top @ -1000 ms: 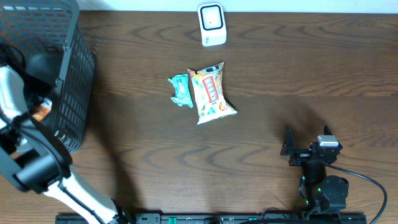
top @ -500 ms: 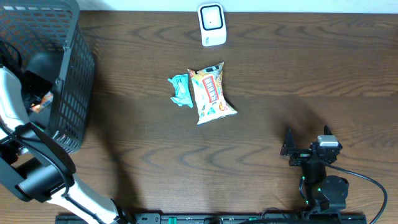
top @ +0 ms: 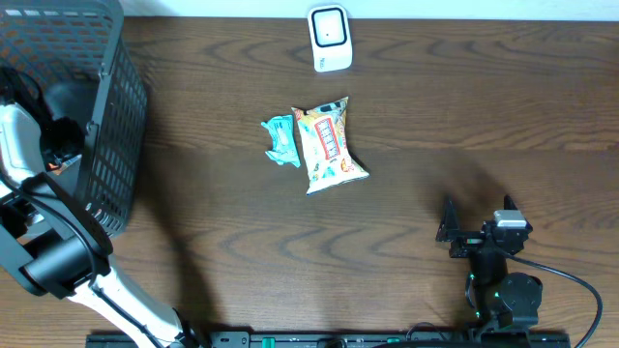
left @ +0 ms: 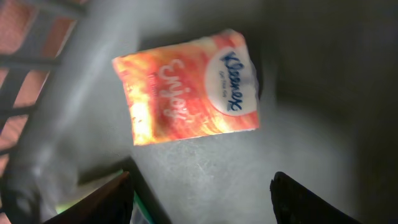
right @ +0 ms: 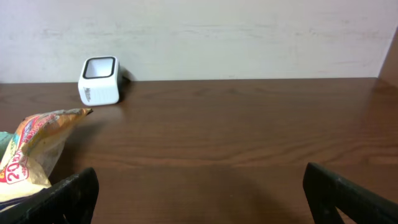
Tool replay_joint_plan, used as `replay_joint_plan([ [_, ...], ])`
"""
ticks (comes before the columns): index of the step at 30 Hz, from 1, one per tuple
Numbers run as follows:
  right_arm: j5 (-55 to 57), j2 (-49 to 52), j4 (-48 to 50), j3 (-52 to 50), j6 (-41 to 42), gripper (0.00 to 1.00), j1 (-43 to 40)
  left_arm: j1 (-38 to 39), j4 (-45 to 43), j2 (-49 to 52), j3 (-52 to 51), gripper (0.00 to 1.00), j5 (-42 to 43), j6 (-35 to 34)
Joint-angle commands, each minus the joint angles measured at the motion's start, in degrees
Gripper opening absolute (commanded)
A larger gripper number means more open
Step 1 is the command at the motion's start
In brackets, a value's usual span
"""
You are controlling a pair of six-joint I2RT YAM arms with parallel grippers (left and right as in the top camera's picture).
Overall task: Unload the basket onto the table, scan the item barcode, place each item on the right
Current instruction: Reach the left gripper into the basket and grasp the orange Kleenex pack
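Observation:
An orange tissue pack point(left: 186, 93) with a white and blue label lies flat on the grey floor of the black mesh basket point(top: 106, 116). My left gripper point(left: 202, 180) hangs above that floor just short of the pack, open, with nothing between its fingers. In the overhead view the left arm reaches down into the basket at the far left. The white barcode scanner point(top: 329, 37) stands at the table's far edge, also visible in the right wrist view as the scanner point(right: 99, 81). My right gripper point(top: 477, 208) rests open at the near right, holding nothing.
A colourful snack bag point(top: 329, 145) and a teal packet point(top: 282, 140) lie side by side mid-table. The snack bag point(right: 31, 149) sits left of the right gripper point(right: 199, 174). A green-edged item point(left: 140, 208) lies by my left finger inside the basket.
The left arm has shifted slightly inside the basket, swinging toward the front and back again. The right arm and the items on the table have not moved.

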State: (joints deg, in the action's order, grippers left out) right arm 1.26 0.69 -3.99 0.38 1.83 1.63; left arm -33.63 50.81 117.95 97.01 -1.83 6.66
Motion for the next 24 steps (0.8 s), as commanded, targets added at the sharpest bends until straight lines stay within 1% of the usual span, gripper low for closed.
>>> replay_joint_plan([
  [1,0.07,-0.31,-0.20,-0.07,-0.81,0.99,-0.15,0.22,0.33,0.79,-0.52,0.70,-0.31,12.50],
  [2,0.07,-0.31,-0.20,-0.07,-0.83,0.99,-0.15,0.22,0.33,0.79,-0.61,0.70,-0.28,13.92],
  [4,0.07,-0.31,-0.20,-0.07,-0.83,0.99,-0.15,0.22,0.26,0.79,-0.96,0.75,-0.28,16.02],
  [9,0.07,-0.31,-0.20,-0.07,-0.83,0.99,-0.15,0.26,-1.57,0.79,-2.75,0.74,-0.28,22.23],
  [13,0.07,-0.31,-0.20,-0.07,-0.83,0.99,-0.15,0.44,-5.64,1.05,-4.81,0.74,-0.79,25.53],
  [17,0.07,-0.31,-0.20,-0.07,-0.83,0.99,-0.15,0.61,-9.60,1.92,-5.88,0.74,-6.16,25.75],
  [22,0.07,-0.31,-0.20,-0.07,-0.83,0.99,-0.15,0.61,-15.28,1.99,-8.37,0.74,-6.29,26.84],
  [24,0.09,-0.31,-0.20,-0.07,-0.83,0.99,-0.15,0.59,-17.05,1.99,-9.09,0.73,-6.32,27.04],
])
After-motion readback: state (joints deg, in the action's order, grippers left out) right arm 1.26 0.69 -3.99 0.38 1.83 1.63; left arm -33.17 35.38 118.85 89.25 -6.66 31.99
